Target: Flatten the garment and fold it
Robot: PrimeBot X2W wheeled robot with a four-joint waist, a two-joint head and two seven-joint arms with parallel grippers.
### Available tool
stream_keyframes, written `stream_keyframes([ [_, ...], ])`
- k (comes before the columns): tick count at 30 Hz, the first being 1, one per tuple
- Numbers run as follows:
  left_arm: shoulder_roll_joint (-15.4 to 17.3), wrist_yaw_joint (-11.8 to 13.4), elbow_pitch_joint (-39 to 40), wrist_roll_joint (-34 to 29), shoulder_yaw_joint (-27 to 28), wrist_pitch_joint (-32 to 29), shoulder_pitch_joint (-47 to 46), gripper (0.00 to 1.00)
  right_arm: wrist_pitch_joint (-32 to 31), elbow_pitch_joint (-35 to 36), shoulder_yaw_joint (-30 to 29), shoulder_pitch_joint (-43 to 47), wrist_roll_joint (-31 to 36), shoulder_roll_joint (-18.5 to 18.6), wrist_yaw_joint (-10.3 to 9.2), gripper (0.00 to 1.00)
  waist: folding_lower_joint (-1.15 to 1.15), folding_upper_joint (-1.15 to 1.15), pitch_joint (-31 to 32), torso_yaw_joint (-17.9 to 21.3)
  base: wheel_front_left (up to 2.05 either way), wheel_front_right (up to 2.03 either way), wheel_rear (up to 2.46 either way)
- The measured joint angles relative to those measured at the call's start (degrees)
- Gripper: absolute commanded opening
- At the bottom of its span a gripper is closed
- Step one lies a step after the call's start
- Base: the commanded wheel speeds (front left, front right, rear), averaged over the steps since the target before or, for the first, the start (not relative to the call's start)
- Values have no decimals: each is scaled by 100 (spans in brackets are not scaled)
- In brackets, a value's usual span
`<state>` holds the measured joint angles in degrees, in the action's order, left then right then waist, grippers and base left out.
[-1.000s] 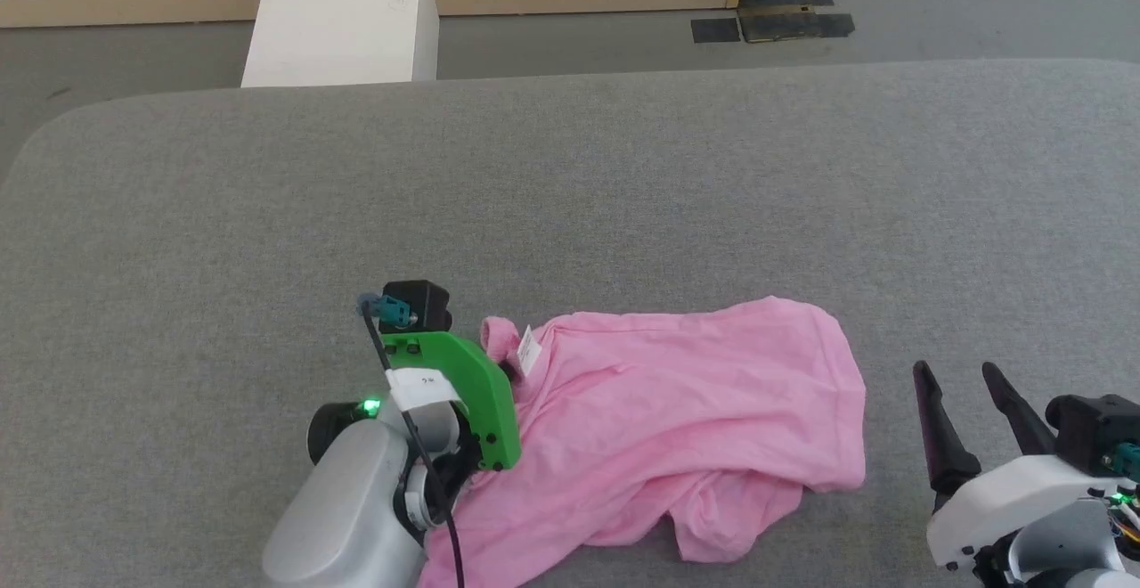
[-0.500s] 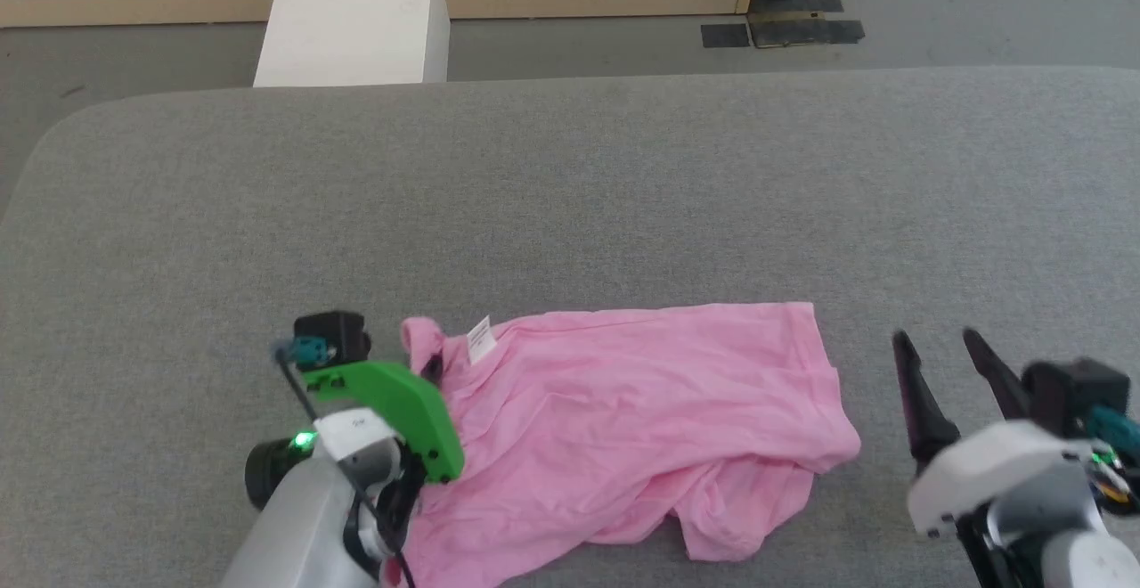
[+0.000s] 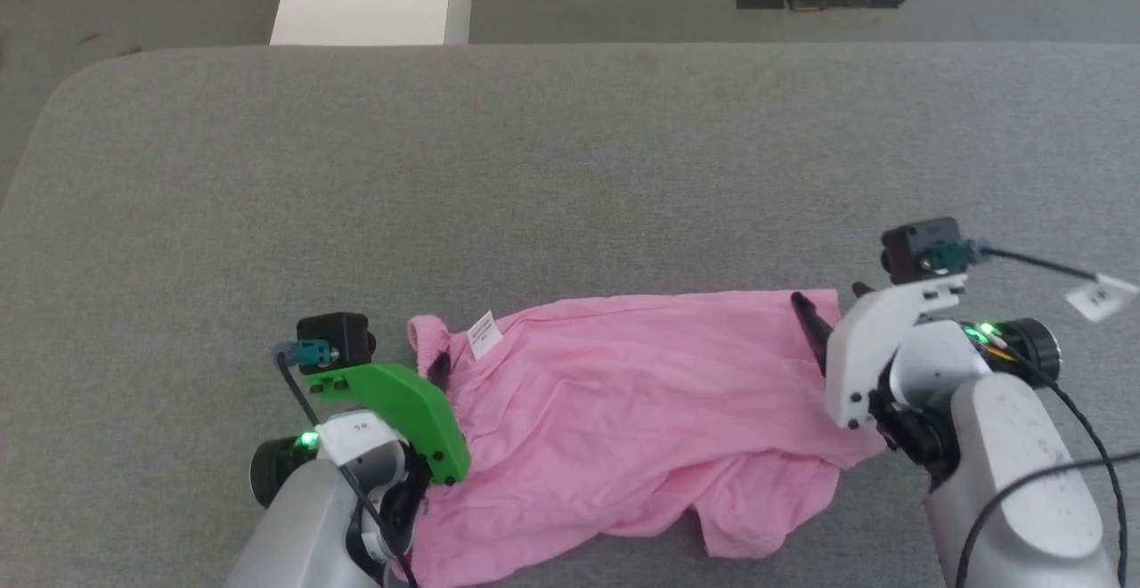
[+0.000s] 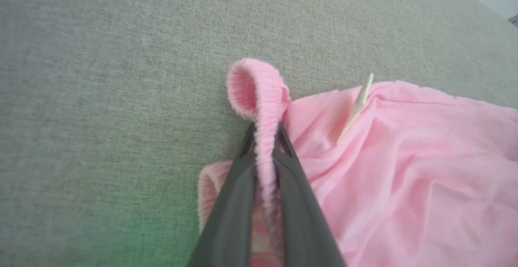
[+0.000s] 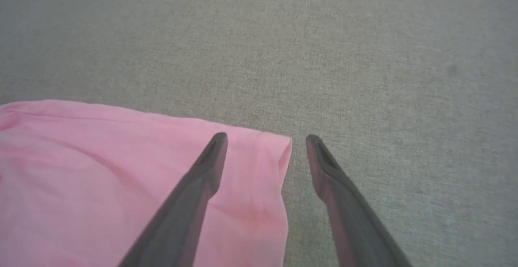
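Garment: pink, rumpled, lying on the near part of the grey padded surface, between the two grippers. Left end: left gripper pinching the ribbed waistband, with a loop of it poking out past the tips. White label just right of that. Right end: right gripper spread wide, straddling the far right corner, one finger over pink, the other over bare grey. Contact with the cloth: cannot tell.

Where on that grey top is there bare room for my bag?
The far half of the grey top, from the garment back to the white block, is bare. Crowded: the near edge, where the left gripper pinches the waistband and the open right gripper straddles a corner.
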<state>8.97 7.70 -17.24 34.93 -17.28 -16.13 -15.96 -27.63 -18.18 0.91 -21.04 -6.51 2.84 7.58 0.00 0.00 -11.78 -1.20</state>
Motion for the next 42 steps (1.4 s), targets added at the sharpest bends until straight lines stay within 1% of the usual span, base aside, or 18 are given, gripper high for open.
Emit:
stream_keyframes([
  [6,1,-1,51,0,-51,-20,-76,0,-1261,-612,98,-526,-35,3,0,100,0,0,-144,-80,0,0,0],
  [16,1,-10,156,0,-131,-66,-204,0,-2421,-932,69,-1177,-47,8,0,100,0,0,-404,-172,0,0,0],
  [17,1,-13,162,0,-136,-73,-213,0,-2524,-961,68,-1227,-73,9,0,47,0,0,-423,-178,0,0,0],
  [19,2,-15,174,1,-148,-87,-240,0,-2689,-999,77,-1335,-113,18,0,0,0,0,-462,-192,0,0,0],
  [24,37,-64,191,3,-170,-98,-281,0,-2817,-950,141,-1386,-285,26,-1,0,0,0,-459,-208,0,0,0],
  [27,116,-118,298,4,-142,-36,-285,0,-2675,-746,215,-1324,-467,25,0,0,0,0,-401,-195,0,0,0],
  [29,215,-200,456,0,-82,101,-326,0,-2515,-514,285,-1296,-498,20,0,0,0,0,-347,-179,0,0,0],
  [32,480,-287,675,-119,-42,187,-533,0,-2318,-157,430,-1333,-528,97,0,0,0,0,-281,-136,0,0,0],
  [33,599,-353,808,-146,5,238,-754,0,-2185,32,490,-1452,-554,192,0,0,0,0,-250,-105,0,0,0],
  [36,650,-499,978,-138,130,369,-1287,0,-1893,272,533,-1824,-556,359,0,0,0,0,-246,-66,0,0,0],
  [38,687,-580,994,-134,207,428,-1678,0,-1706,325,527,-2127,-513,438,0,0,0,0,-288,-53,0,0,0],
  [42,680,-657,816,-44,428,595,-2499,0,-1330,301,505,-2794,-435,472,0,0,0,0,-438,-21,0,0,0],
])
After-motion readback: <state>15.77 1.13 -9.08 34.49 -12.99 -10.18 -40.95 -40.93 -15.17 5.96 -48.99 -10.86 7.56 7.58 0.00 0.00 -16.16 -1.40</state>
